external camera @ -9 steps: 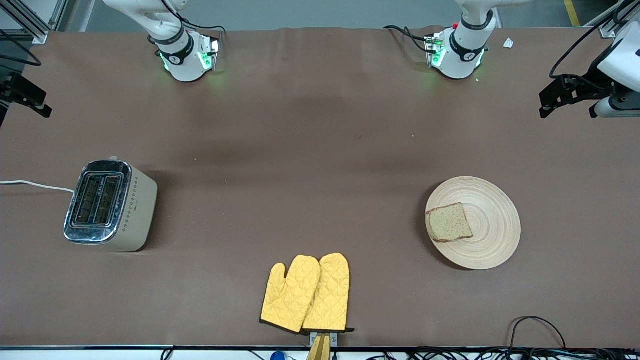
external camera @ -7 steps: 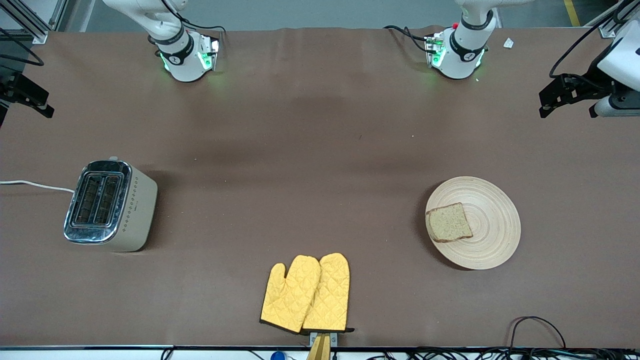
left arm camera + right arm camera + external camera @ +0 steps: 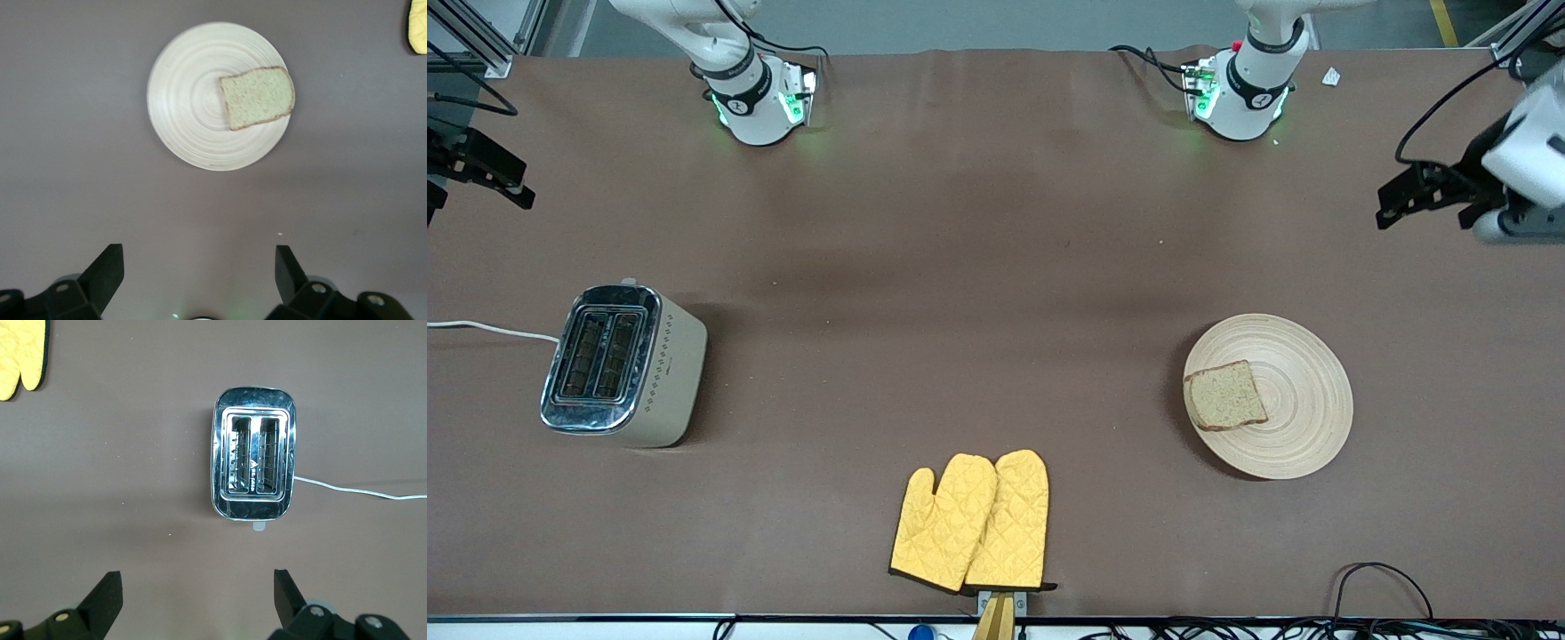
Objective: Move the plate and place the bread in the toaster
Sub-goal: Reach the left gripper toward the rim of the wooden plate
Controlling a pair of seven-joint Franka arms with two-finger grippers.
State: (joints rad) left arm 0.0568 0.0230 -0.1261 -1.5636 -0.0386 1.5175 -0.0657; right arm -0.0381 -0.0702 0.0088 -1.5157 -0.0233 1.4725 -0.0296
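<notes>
The pale wood plate (image 3: 1303, 400) lies toward the left arm's end of the table, with the slice of brown bread (image 3: 1224, 396) on the part of it facing the toaster. Both show in the left wrist view: the plate (image 3: 190, 100) and the bread (image 3: 257, 98). The cream toaster (image 3: 618, 364) stands toward the right arm's end, slots empty; it also shows in the right wrist view (image 3: 253, 461). My left gripper (image 3: 1400, 200) (image 3: 198, 257) hangs open and empty, high over the table's end. My right gripper (image 3: 503, 182) (image 3: 197, 581) hangs open and empty, high near the toaster's end.
A pair of yellow oven mitts (image 3: 974, 523) lies near the table's front edge, midway between toaster and plate. The toaster's white cord (image 3: 489, 329) runs off the table's end. Cables lie along the front edge.
My left gripper has shifted a little toward the plate's side of the table. My right gripper has shifted slightly. Plate, bread and toaster have not moved.
</notes>
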